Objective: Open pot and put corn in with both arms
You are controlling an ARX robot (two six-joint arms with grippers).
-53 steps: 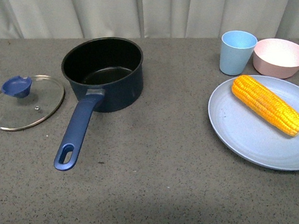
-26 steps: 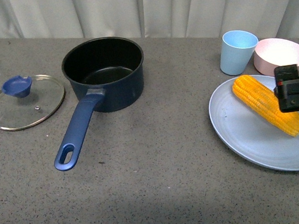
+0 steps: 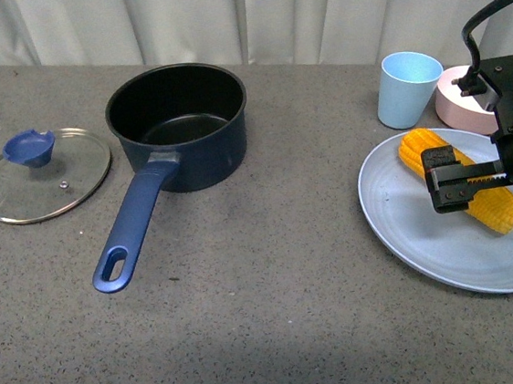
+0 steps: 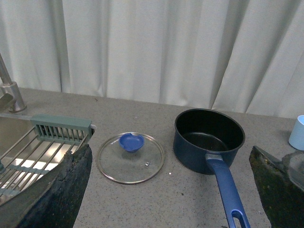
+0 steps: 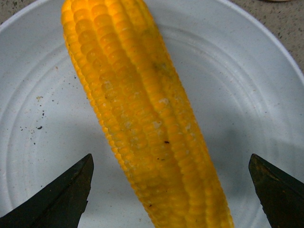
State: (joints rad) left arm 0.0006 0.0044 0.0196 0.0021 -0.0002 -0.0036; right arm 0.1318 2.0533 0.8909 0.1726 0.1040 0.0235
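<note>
The dark blue pot (image 3: 176, 127) stands open, its long handle (image 3: 132, 228) pointing toward me. Its glass lid (image 3: 44, 175) with a blue knob lies flat on the counter to the left. The yellow-orange corn (image 3: 415, 151) lies on a pale blue plate (image 3: 427, 238) at the right. My right gripper (image 3: 462, 184) hovers over the cob's middle, open. In the right wrist view the corn (image 5: 142, 118) runs between the wide-apart fingertips (image 5: 61, 199). My left gripper (image 4: 171, 199) is open and high above the counter, facing the pot (image 4: 209, 140) and lid (image 4: 130, 156); it is absent from the front view.
A light blue cup (image 3: 408, 89) and a pink bowl (image 3: 458, 102) stand behind the plate, the bowl partly hidden by my right arm. A sink with a green rack (image 4: 61, 128) sits left of the lid. White curtains close off the back.
My right arm has come in from the right edge and moved left over the corn. The pot, lid and corn have stayed put.
</note>
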